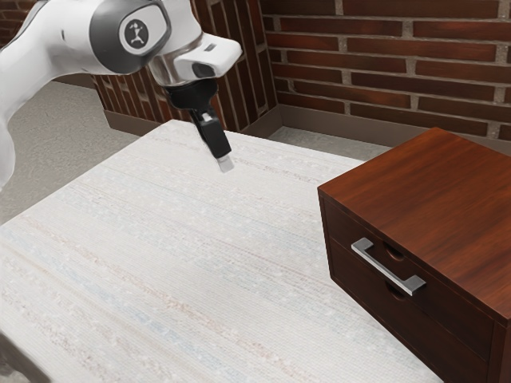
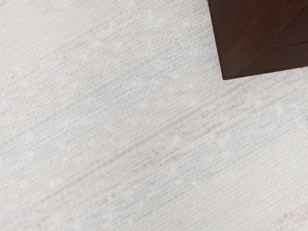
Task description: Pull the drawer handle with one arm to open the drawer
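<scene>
So, starting at the exterior view's left: the white arm (image 1: 96, 40) comes in from the upper left corner and the tool (image 1: 224, 163) hangs over the far side of the table (image 1: 160, 263), pointing down and a little toward the exterior view's right. It's holding nothing. Whether it's apart or together, I honestly can't tell from this angle (it reads as one dark bar with a pale tip).

Between the tool and the target there's just bare pale tabletop, so I don't see anything in the way.

Over at the exterior view's right sits the dark wooden cabinet (image 1: 431, 191), and the drawer handle (image 1: 389, 266) is on its front face, the face that looks toward the near edge of the table. That's the relation that matters: the handle is well apart from the tool, off to the right, nearer the camera and lower down. It's a silver bar lying level along the front. The drawer looks fully shut, so my guess is the reach hasn't properly begun.

The wrist view catches one corner of the cabinet (image 2: 260, 33) on the table (image 2: 120, 134).

Brick wall (image 1: 383, 64) behind it all.
</scene>
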